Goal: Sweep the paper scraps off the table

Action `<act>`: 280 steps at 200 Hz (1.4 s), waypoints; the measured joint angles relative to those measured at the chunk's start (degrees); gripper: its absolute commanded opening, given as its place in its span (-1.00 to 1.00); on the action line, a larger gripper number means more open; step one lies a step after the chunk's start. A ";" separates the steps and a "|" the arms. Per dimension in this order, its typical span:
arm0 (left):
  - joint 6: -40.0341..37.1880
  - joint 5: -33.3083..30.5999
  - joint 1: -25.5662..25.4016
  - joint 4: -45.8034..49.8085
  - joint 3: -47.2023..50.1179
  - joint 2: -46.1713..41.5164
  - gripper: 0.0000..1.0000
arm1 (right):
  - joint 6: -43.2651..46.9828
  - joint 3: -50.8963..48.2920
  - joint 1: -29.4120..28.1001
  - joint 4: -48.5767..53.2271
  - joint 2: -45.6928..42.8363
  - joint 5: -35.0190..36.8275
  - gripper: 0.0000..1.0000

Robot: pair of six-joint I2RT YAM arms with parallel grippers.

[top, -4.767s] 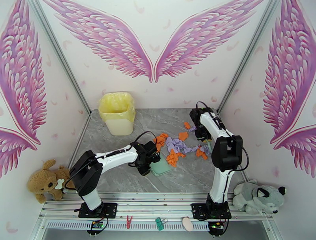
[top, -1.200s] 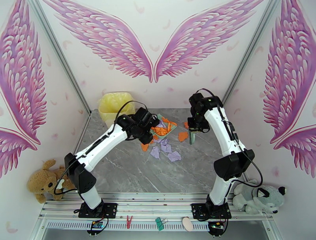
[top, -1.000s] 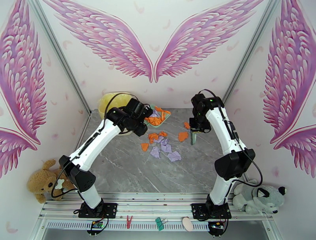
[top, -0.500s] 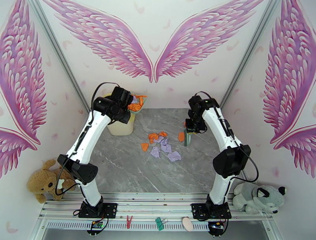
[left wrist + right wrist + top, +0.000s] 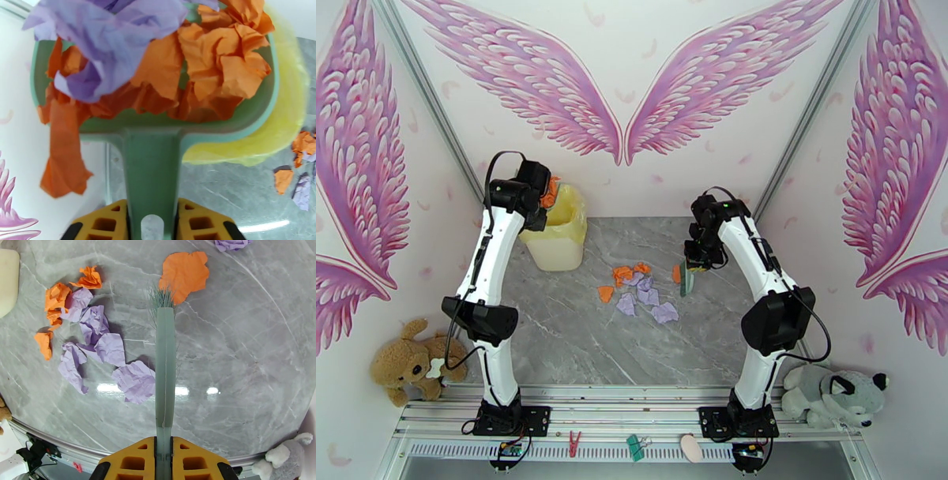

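Right wrist: paper scraps crumpled, orange and lavender

The grey marble-patterned worktop carries a cream waste bin with a yellow liner, standing at its far left corner. Right of the bin lie clustered paper scraps, orange and lavender. One flat orange scrap sits farther right, just apart from the cluster.

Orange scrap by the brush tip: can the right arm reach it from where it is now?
Likely yes: the brush clamped in the right gripper has its bristles at the edge of the orange scrap, with nothing between.
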State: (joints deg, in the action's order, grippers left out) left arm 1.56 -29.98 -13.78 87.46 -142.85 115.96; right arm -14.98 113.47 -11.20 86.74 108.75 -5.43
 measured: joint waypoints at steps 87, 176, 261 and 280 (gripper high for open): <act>0.55 -20.57 -2.49 4.04 -1.16 3.63 -1.00 | 0.00 -1.70 0.00 -0.55 -1.14 0.00 -1.00; 1.60 -35.69 -9.81 6.12 3.13 8.00 -1.00 | -0.02 -3.58 0.00 -0.70 -3.52 -0.09 -1.00; 4.57 -50.97 -13.66 6.73 3.61 12.74 -1.00 | -0.48 -5.88 0.00 -0.68 -6.32 -3.04 -1.00; 4.85 -52.70 -13.18 6.75 3.61 12.87 -1.00 | -0.66 -5.92 0.00 -0.68 -6.34 -4.02 -1.00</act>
State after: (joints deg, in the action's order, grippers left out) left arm 6.42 -82.67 -26.96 94.21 -139.24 128.84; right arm -15.64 107.55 -11.20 86.06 102.41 -9.45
